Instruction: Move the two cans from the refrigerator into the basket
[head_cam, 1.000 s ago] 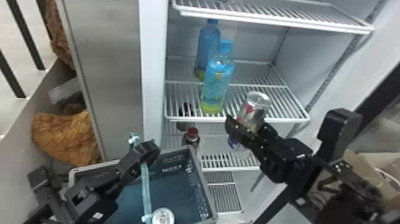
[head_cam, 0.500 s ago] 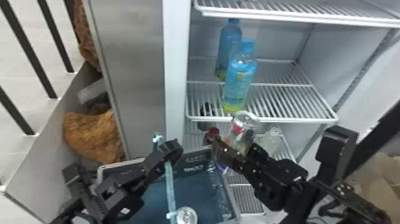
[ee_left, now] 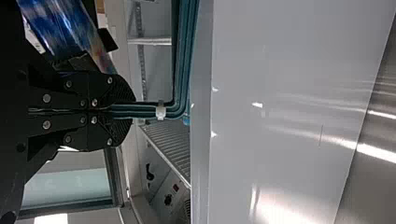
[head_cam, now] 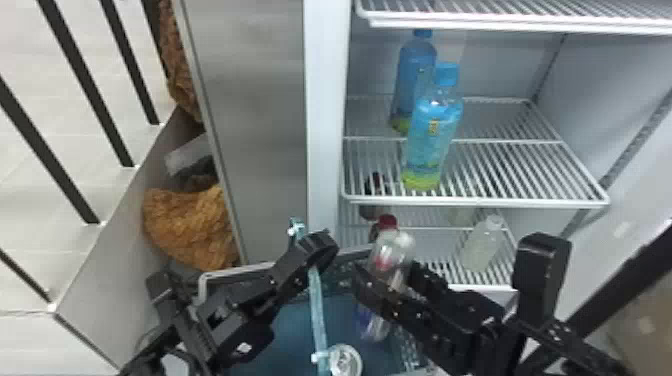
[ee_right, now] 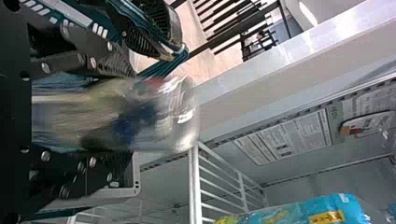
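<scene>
Can (head_cam: 389, 256) between the opening fingers of my right gripper (ee_right: 133, 119), I have it above the basket (head_cam: 295, 325); the other can (head_cam: 345, 361) sits inside. My left gripper (ee_left: 128, 111) is closed on the handle (ee_left: 185, 56). I judge this the last placing: the release is already under way.

Blue basket (head_cam: 290, 332); silver-topped can (head_cam: 345, 361); white-barred shelf (head_cam: 500, 202)

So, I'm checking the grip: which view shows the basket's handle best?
Left wrist view: the handle is close, clamped in the left gripper. Head view: its length, from above. Right wrist view: a bent part, farther off.
</scene>
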{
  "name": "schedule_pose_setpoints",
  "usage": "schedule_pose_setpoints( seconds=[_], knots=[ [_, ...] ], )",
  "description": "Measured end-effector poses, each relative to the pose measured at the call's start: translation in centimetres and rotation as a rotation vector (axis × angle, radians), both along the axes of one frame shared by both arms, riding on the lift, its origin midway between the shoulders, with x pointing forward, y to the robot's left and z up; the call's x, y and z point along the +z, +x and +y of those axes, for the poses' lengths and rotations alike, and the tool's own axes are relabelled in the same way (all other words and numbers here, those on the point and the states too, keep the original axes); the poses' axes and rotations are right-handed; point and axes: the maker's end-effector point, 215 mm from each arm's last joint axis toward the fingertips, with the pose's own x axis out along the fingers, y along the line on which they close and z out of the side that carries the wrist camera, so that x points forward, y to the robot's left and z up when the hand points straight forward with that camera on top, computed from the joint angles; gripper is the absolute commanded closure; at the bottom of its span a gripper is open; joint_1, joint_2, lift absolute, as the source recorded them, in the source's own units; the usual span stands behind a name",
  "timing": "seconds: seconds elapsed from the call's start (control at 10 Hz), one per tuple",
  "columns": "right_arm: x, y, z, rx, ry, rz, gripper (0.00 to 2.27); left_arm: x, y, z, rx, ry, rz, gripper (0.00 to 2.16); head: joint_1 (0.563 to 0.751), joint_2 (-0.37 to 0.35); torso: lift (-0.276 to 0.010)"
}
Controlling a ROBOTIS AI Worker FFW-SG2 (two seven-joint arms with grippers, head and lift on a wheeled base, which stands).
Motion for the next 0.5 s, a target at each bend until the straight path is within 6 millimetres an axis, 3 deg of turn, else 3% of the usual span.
schedule_pose_setpoints(
  seconds=[0.3, 0.5],
  knots=[
    [0.1, 0.9, -2.2, -0.045, -0.004, -0.017, 0.14, 0.0, 0.0, 0.1, 0.002, -0.002, 0.0, 1.2, 0.695, -0.061, -0.035],
    [1.1, 1.6, -5.3, -0.119, 0.001, -0.073, 0.14, -0.3, -0.2, 0.3, 0.006, -0.001, 0.008, 1.2, 0.695, -0.105, -0.035]
  ],
)
